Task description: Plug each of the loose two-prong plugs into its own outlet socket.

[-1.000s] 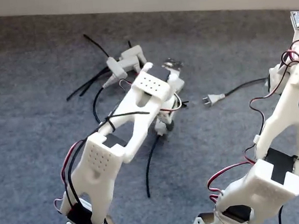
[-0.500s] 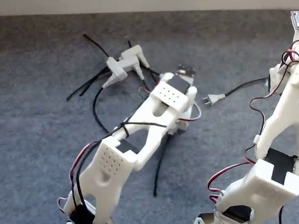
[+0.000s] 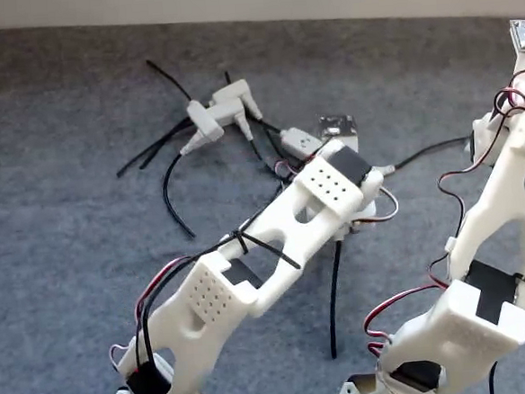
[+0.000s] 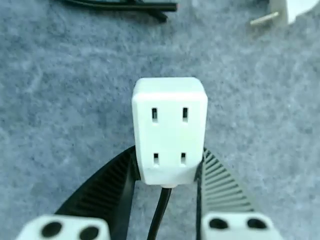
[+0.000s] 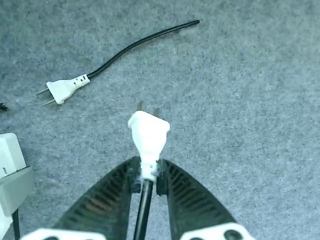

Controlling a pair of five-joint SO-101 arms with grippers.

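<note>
left tool [image 4: 167,166] clamps an outlet socket [image 4: 169,125], right tool [image 5: 148,175] clamps a plug [image 5: 149,132].

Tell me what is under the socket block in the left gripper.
Grey carpet shows all around the socket block; the patch directly beneath it is hidden.

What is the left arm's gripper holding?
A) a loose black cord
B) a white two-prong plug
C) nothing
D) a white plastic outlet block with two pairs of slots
D: the left gripper is shut on the white plastic outlet block, slots facing its wrist camera.
</note>
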